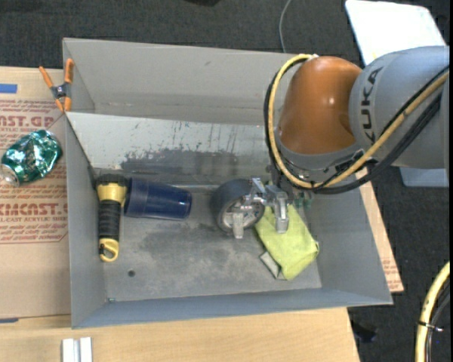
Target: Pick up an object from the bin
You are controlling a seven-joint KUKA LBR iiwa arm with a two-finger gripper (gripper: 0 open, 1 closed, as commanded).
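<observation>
Starting nearest you, the wooden counter (211, 338) is edging the grey bin (181, 266), whose scuffed floor is carrying a yellow-green cloth (293, 249) at right. The pincer (257, 210) is hovering at the cloth's far edge, beside a dark grey round thing (228, 193), and you cannot tell its spread. Dark ground (136, 10) is lying beyond.

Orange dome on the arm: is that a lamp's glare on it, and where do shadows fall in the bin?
In the camera view, the orange cover carries a soft pale sheen, no hard glare; shade lies under the arm around the gripper; the far wall of the bin is evenly lit.
</observation>
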